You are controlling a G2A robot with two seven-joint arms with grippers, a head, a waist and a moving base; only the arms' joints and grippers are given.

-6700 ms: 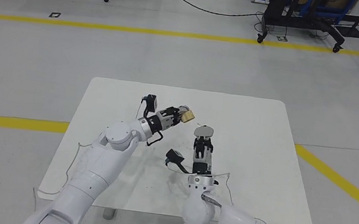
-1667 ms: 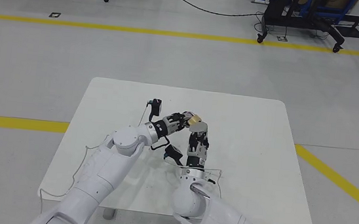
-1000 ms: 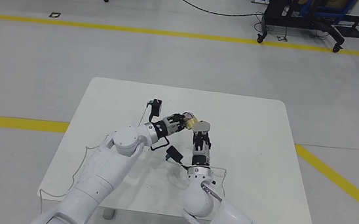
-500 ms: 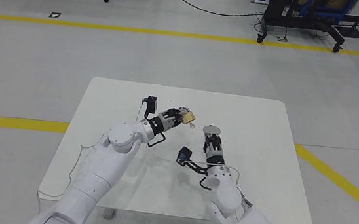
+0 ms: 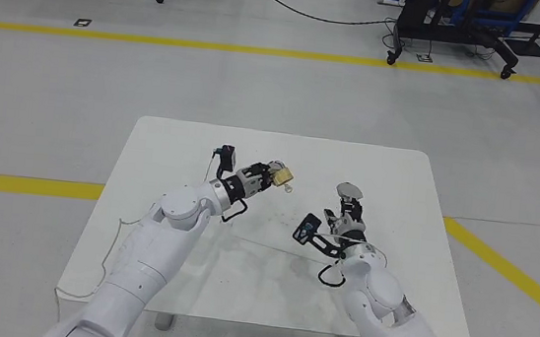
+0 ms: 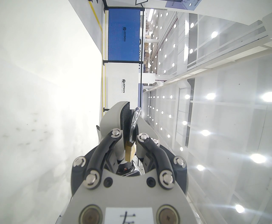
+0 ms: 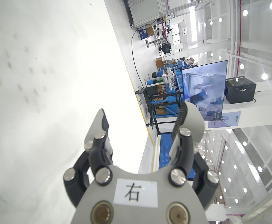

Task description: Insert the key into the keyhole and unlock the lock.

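Sitting just left of centre in the top view, over the white table [image 5: 389,171], the brass lock [image 5: 283,176] is being clamped between the fingers [image 6: 112,121] of the left gripper [image 5: 271,176]. Right of centre, well apart from it, the right gripper [image 5: 350,198] is being held released, its fingers [image 7: 192,121] spread wide.
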